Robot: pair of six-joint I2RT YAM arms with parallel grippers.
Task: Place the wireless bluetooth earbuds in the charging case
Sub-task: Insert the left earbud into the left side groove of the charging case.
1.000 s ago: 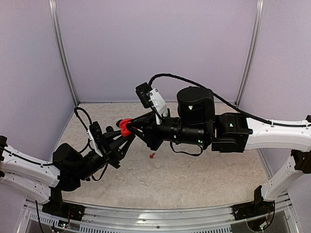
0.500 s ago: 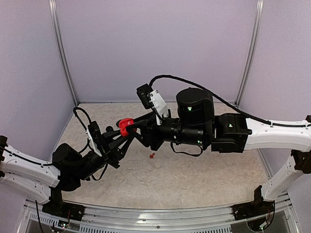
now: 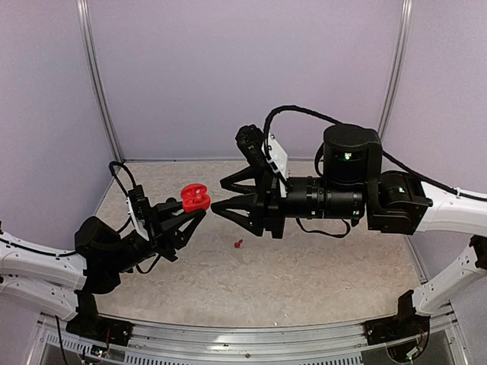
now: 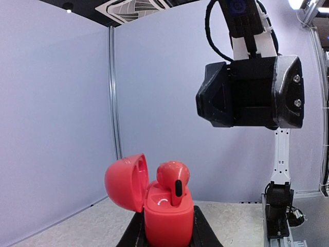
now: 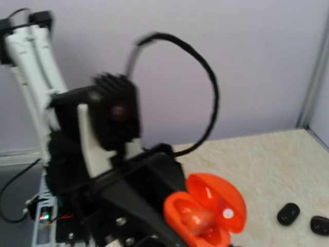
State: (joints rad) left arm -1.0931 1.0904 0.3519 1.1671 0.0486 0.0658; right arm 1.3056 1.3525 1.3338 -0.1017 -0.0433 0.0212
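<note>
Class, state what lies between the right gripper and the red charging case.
Nothing: in the top view, right gripper and charging case are separated only by bare air.

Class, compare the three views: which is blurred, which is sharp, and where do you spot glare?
Right wrist view: motion-blurred throughout, the red charging case smeared. Left wrist view: sharp, small highlights on the case and the red earbud; lamp glare at top right. Top external view: sharp, evenly lit.

No legible text, label, brand or number on any surface
</note>
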